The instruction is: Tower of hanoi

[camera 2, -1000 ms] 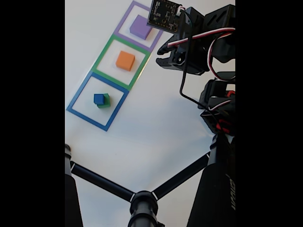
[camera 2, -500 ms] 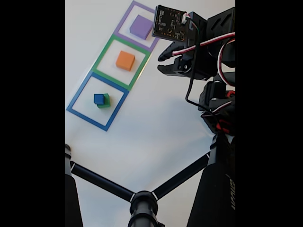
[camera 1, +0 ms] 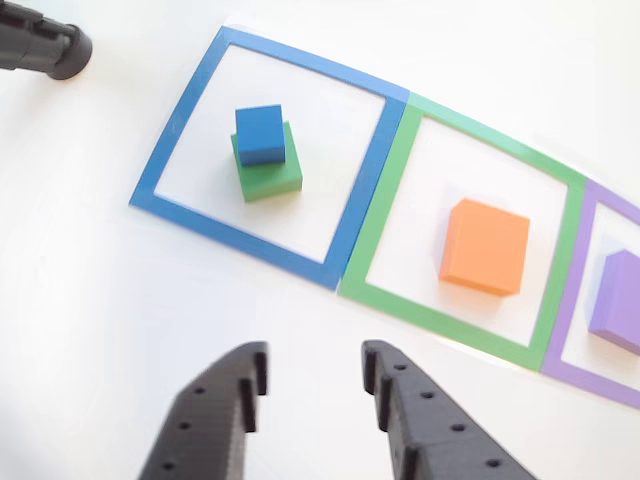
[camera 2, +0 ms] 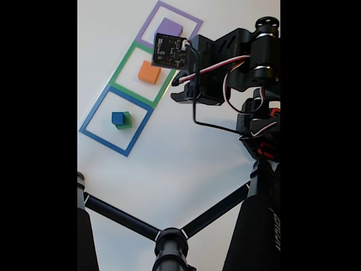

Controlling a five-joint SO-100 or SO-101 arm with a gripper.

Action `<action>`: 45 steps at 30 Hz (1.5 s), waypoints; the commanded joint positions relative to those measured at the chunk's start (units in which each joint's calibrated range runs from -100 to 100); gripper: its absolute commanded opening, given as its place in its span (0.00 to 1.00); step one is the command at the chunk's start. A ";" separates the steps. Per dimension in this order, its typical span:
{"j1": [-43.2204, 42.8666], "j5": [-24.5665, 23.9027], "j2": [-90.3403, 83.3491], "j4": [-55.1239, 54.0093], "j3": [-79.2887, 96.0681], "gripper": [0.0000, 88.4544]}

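White counter (camera 1: 90,300), three tape squares lying in a row. Blue square (camera 1: 165,140): blue cube (camera 1: 259,133) sitting atop the green block (camera 1: 270,176), slightly offset. Green square (camera 1: 395,210): orange block (camera 1: 485,247) resting alone inside. Purple square (camera 1: 565,290): purple block (camera 1: 618,303) lying inside, partly cut off at the frame edge in the other view. Gripper (camera 1: 312,375): hanging above bare counter just outside the blue and green squares, fingers spread apart, holding nothing. Black tripod legs (camera 2: 127,217) crossing the fixed view's lower part.
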 commanded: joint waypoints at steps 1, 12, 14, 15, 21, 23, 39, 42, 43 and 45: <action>0.75 0.54 -0.49 -25.20 16.27 0.24; 0.85 0.54 10.82 -74.11 38.90 0.41; 1.04 0.54 13.40 -79.37 40.81 0.42; 1.23 0.54 14.53 -81.31 41.45 0.42; 1.62 0.54 24.54 -97.51 44.90 0.44; 1.62 0.54 28.58 -102.37 44.90 0.45; 0.08 0.54 54.58 -128.68 40.36 0.45; -0.11 0.54 56.76 -129.90 39.36 0.44; -0.21 0.54 57.49 -130.22 39.08 0.44; -0.59 0.54 58.62 -130.79 38.54 0.44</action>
